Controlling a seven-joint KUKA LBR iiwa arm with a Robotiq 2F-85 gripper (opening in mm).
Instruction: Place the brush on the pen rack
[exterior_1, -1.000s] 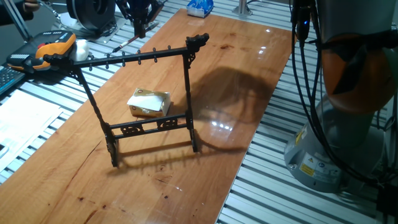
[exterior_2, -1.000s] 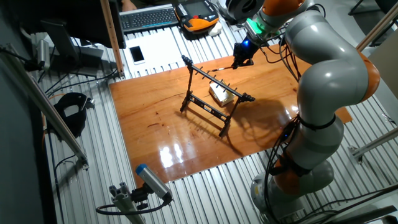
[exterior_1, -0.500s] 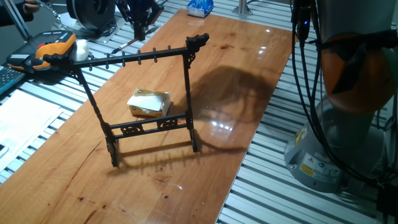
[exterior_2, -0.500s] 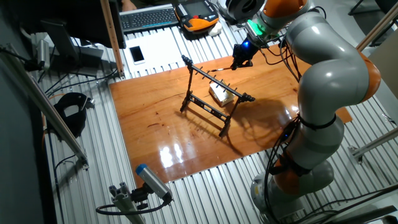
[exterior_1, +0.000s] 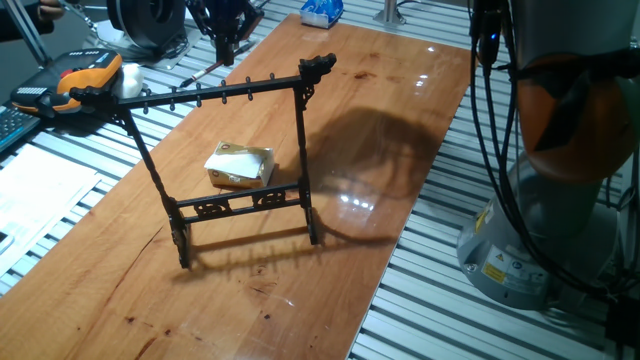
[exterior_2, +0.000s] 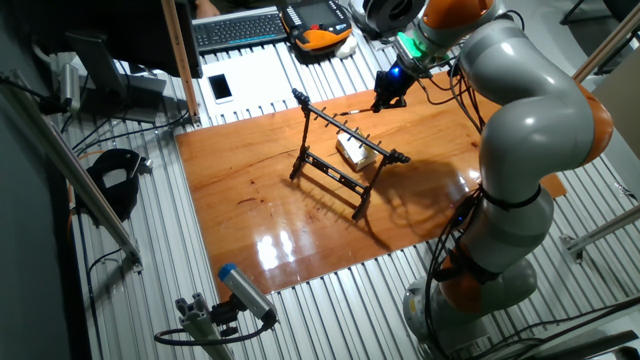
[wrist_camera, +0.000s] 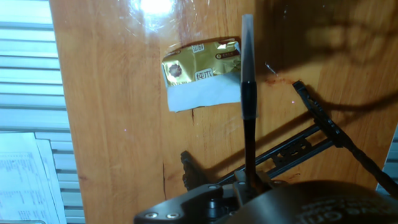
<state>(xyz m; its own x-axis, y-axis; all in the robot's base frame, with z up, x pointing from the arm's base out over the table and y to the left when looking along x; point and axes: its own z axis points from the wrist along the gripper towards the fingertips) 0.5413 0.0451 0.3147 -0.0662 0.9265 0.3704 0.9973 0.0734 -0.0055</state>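
Black-fingered, the gripper (wrist_camera: 249, 185) is closed on the dark handle of the brush (wrist_camera: 247, 74), which juts straight out ahead of it over the wooden table (wrist_camera: 112, 124), with the pen rack (wrist_camera: 311, 134) below and right, and a yellowish block (wrist_camera: 202, 71) beyond.

kuka iiwa arm: body appearance

arm (exterior_2: 520, 130) built of rounded light-grey shells with orange bands at the joints; a bundle of black cables (exterior_1: 490, 120) runs down its side. the base (exterior_1: 520, 250) is a pale grey cylinder carrying a small yellow warning sticker and a white label. near the wrist a ring glows green, with a blue light just below it. the gripper (exterior_2: 387, 95) is black; in the hand view its housing shows as dark, rounded metal with small screw heads.
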